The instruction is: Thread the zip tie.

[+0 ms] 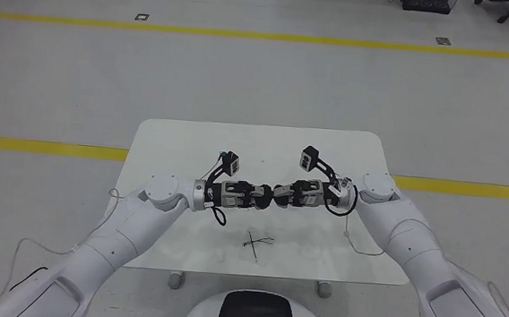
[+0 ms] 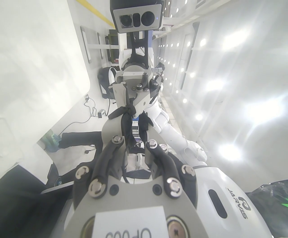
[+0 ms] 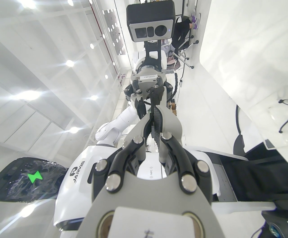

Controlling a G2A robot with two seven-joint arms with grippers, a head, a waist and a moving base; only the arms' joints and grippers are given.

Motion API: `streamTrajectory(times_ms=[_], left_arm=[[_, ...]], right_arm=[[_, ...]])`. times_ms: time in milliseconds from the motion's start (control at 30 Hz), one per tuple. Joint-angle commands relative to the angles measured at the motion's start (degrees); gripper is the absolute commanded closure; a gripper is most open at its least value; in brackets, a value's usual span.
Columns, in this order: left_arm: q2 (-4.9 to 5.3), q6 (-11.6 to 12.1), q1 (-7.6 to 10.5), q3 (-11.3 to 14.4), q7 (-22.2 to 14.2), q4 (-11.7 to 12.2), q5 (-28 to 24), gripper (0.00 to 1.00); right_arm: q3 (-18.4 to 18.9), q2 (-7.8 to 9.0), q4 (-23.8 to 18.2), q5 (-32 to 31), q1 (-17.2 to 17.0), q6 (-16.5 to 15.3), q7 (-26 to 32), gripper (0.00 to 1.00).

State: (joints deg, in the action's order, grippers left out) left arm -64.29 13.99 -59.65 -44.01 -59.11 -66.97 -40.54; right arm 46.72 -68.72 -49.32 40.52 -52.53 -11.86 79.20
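A: Step?
B: Alignment: the right gripper [image 3: 154,115] pinches the zip tie [image 3: 154,104] above the table [image 1: 193,145], facing the left gripper [image 2: 132,117], whose jaws are shut too
A: Next?
B: Probably a handover to the left gripper

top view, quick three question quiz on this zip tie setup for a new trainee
1. True or false: the left gripper and right gripper meet tip to tip above the table.
2. Where do the loose black zip ties lie? A: crossed on the table, nearer the robot than the grippers. B: on the floor. C: in a box.
3. Fill in: the table top is ___ in colour.
Key: 1 true; 2 A; 3 white.
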Motion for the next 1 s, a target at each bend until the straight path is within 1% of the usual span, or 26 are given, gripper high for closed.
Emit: streamTrajectory(times_ms=[0,67,167,200,333,367,400,433,600,733,867,900,967], left_arm=[[-0.05,-0.04,-0.03,-0.03,-0.05,0.09,-0.12,0.91],[-0.09,-0.09,0.00,-0.03,-0.09,0.17,-0.11,0.92],[-0.15,-0.16,0.04,-0.04,-0.13,0.26,-0.02,0.99],[-0.17,-0.18,0.06,-0.05,-0.17,0.28,0.03,1.00],[-0.24,-0.18,0.05,-0.04,-0.35,0.43,0.09,1.00],[-0.26,-0.16,0.06,-0.05,-0.37,0.48,0.09,1.00],[-0.28,-0.02,0.04,-0.11,-0.30,0.54,0.03,1.00],[-0.27,0.26,0.04,-0.23,-0.32,0.57,0.04,1.00],[-0.06,1.10,-0.17,-1.01,-0.47,0.46,0.44,1.00],[0.36,2.52,-0.71,-2.11,-0.15,0.75,1.58,1.00],[0.97,4.42,-1.57,-3.48,-0.44,1.19,2.87,1.00],[1.20,5.49,-1.87,-4.16,-0.16,1.44,3.36,1.00],[1.56,5.49,-2.45,-5.72,0.24,0.81,4.43,1.00]], right_arm=[[0.14,-0.05,0.04,-0.11,-0.04,-0.02,0.13,1.00],[0.26,-0.10,0.06,-0.21,-0.08,-0.02,0.22,1.00],[0.47,-0.17,0.12,-0.33,-0.15,-0.03,0.32,1.00],[0.55,-0.20,0.13,-0.37,-0.17,-0.05,0.37,1.00],[0.76,-0.30,0.16,-0.58,-0.26,0.00,0.44,1.00],[0.77,-0.32,0.15,-0.73,-0.25,0.05,0.44,0.85],[0.82,-0.34,0.16,-0.74,-0.26,0.12,0.44,0.02],[0.93,-0.36,0.18,-0.57,-0.31,0.25,0.44,0.00],[1.61,-0.21,0.44,-0.33,-0.46,0.41,0.44,0.00],[2.82,0.12,0.78,-0.06,-0.70,0.21,0.36,0.00],[3.94,0.47,0.45,-0.48,-1.08,0.53,-0.25,0.00],[3.94,0.47,0.45,-0.48,-1.08,0.53,-0.25,0.00],[3.94,0.47,0.45,-0.48,-1.08,0.53,-0.25,0.00]])
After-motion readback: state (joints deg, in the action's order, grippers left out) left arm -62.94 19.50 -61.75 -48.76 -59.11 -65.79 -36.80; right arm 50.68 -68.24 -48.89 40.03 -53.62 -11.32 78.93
